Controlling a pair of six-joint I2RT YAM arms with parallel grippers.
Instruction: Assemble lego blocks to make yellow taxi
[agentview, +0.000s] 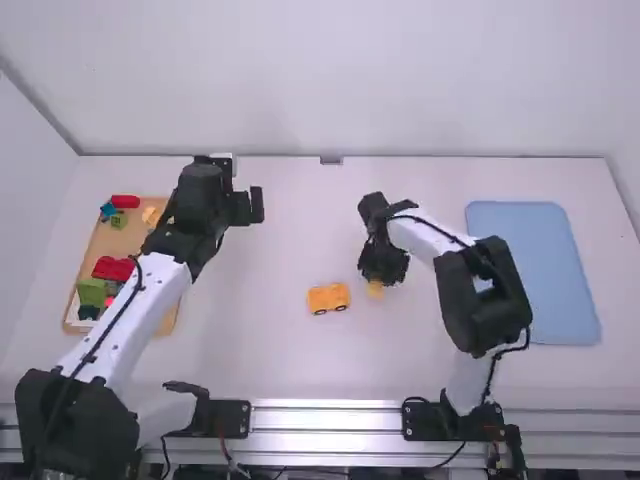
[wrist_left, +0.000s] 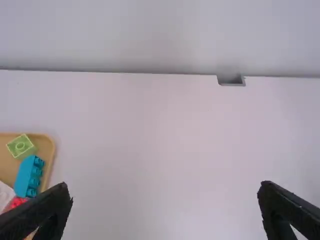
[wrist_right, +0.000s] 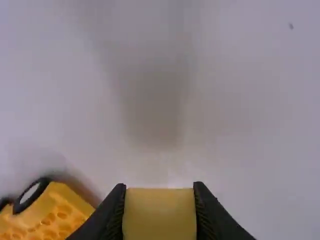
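Observation:
In the high view my left gripper (agentview: 244, 206) is beside the tray at the upper left, fingers wide apart. The left wrist view shows the same gripper (wrist_left: 165, 200) open with bare table between its fingers. My right gripper (agentview: 376, 284) is at the middle right, shut on a yellow block (agentview: 375, 291). In the right wrist view that gripper (wrist_right: 160, 210) has the yellow block (wrist_right: 160, 215) between its two fingers. Left of it lies the orange-yellow wheeled taxi base (agentview: 328, 298), its studded top (wrist_right: 47, 215) and a black wheel facing the right wrist camera. Block and base are apart.
A wooden tray (agentview: 172, 318) on the left, partly under the left arm, bears red (agentview: 113, 268), green (agentview: 91, 291) and blue blocks (wrist_left: 29, 176). A light blue mat (agentview: 535, 272) lies on the right. The table's back edge meets a white wall.

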